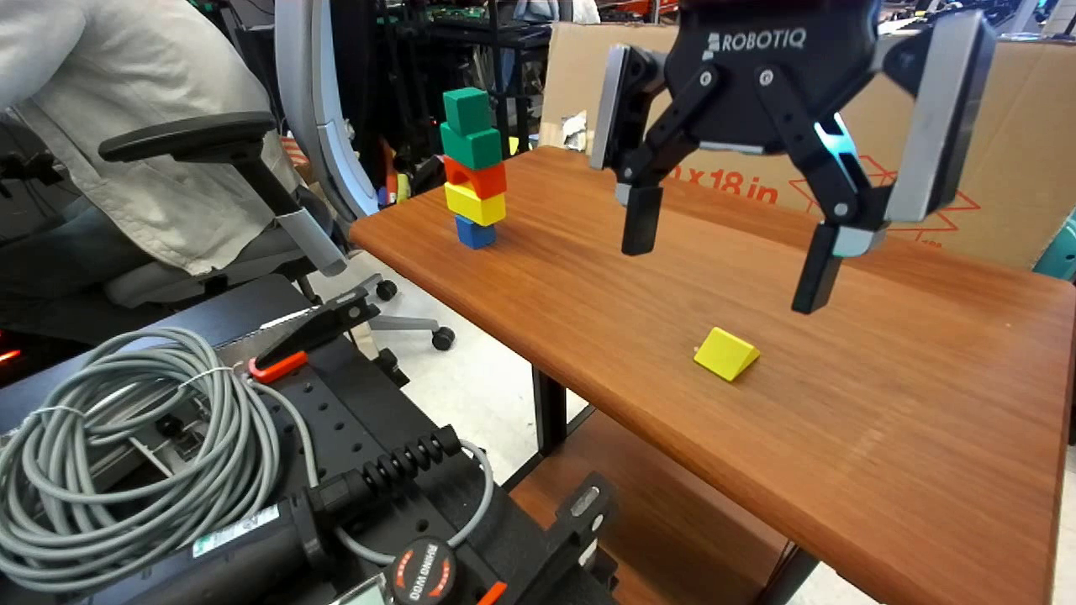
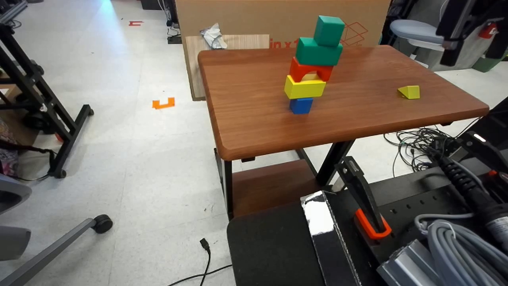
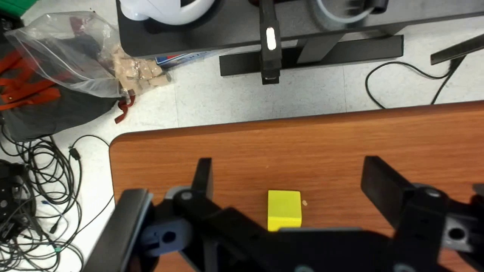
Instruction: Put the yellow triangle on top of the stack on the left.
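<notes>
Five blocks tower on the worktop, the yellow triangle sits well apart, and my end effector hangs wide overhead!

Wood-topped table is standing on black legs, lower shelf spanning beneath. Cardboard with red print is standing behind it in both exterior views; a pale wood panel is showing just past the table edge. White tile floor is reflecting bright light at the back and carrying an orange mark and a red mark. Dark bench is running alongside the table, floor showing between them in the wrist view. Black cables are lying tangled off the table's end. Grey office chair is standing near a table corner.
</notes>
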Robot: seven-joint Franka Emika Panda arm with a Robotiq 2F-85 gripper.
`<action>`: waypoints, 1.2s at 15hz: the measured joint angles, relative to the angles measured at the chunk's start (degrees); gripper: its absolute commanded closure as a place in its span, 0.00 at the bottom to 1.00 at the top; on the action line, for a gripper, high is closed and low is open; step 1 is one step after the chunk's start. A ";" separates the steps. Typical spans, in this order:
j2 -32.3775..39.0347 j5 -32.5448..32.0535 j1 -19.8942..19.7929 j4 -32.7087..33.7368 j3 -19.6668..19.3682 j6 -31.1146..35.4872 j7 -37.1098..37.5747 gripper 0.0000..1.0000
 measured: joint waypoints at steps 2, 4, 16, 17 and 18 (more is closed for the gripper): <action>3.32 1.35 -0.03 2.07 -0.11 0.82 -0.03 0.00; 5.79 2.19 -0.10 3.20 -0.37 2.04 -0.15 0.00; 12.21 4.08 -2.37 4.17 -1.33 12.89 -6.50 0.00; 12.56 4.54 -2.57 4.16 -1.28 14.70 -7.32 0.00; 12.92 5.03 -2.75 4.16 -1.19 16.48 -8.03 0.00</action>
